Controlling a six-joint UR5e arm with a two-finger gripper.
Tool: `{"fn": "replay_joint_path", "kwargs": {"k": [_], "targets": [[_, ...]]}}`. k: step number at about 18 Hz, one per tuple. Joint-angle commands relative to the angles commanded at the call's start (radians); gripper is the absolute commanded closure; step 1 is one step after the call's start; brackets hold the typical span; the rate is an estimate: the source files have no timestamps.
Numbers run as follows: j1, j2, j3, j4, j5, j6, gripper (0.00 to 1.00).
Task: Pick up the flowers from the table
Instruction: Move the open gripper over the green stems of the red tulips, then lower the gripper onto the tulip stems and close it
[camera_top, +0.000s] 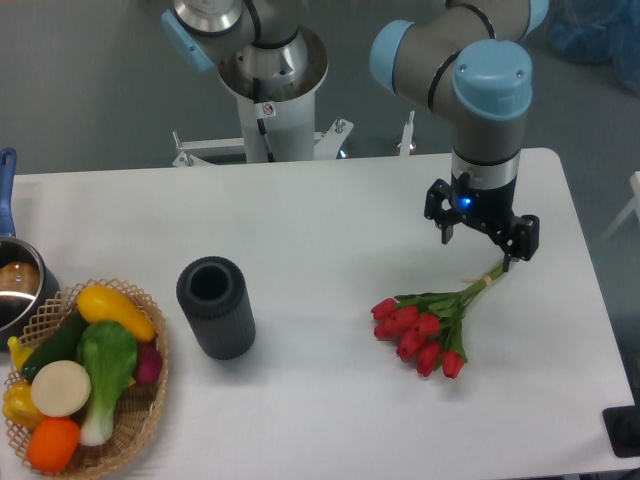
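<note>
Front left: wicker basket of produce on the table. Dark ribbed cylinder upright just right of it. Flowers lie right of centre, red heads toward camera, stems pointing back-right. Gripper sits over the stem ends; cannot tell whether a finger touches the stems or how high the fingers are above them. Fingers are spread. Arm base at far edge.

flowers | red tulips, lying flat | table right side
</note>
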Motion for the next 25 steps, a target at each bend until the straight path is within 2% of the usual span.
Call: {"fn": "replay_joint_path", "kwargs": {"k": [5,7,10,13,19,25], "targets": [[-0.005,-0.020,-0.005,0.002,0.000,-0.015,0.00],[-0.002,-0.020,-0.035,0.003,-0.002,-0.018,0.00],[-0.002,-0.029,-0.070,0.060,0.000,-0.020,0.00],[-0.002,-0.066,-0.066,0.084,0.003,-0.006,0.00],[-0.011,-0.144,-0.034,0.087,0.005,0.006,0.00],[-0.015,-0.195,-0.026,0.089,0.005,0.052,0.00]]}}
